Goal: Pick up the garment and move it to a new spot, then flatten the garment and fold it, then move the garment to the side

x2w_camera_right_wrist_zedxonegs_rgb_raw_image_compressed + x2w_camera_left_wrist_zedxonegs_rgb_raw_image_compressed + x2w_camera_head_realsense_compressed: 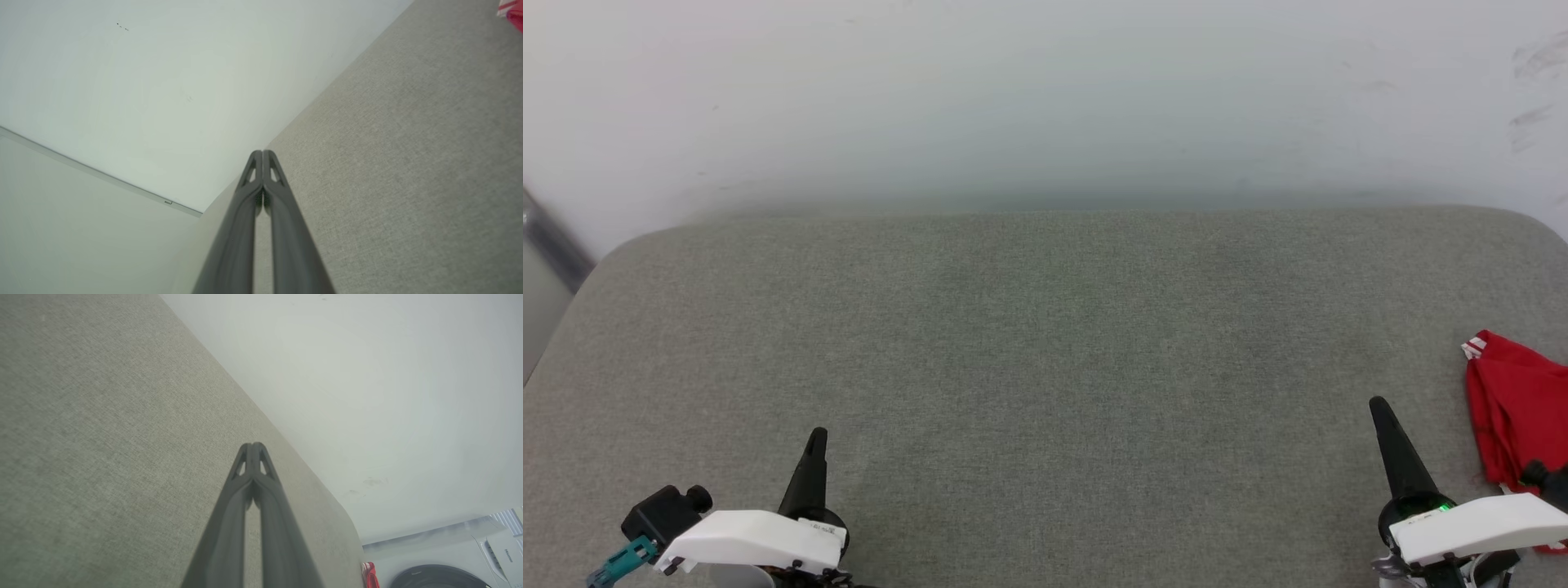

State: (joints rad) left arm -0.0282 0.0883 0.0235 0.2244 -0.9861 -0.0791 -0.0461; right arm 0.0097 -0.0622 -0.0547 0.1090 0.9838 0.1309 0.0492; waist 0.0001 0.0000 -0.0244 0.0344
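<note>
The garment [1515,408], red with a bit of red-white striped trim, lies bunched at the right edge of the grey fabric surface [1045,343], partly cut off by the picture's edge. A sliver of the garment [369,575] shows low in the left wrist view, and a corner of the garment [510,10] at the top right of the right wrist view. My right gripper [1379,405] is shut and empty, just left of the garment and apart from it. My left gripper [818,434] is shut and empty at the lower left, far from it. Both wrist views show the fingertips [253,447] [262,154] pressed together.
A pale wall [1045,98] rises behind the grey surface's rounded far edge. A dark strip [551,241] runs down at the far left. The left wrist view catches a white washing machine [449,559] beyond the surface's end.
</note>
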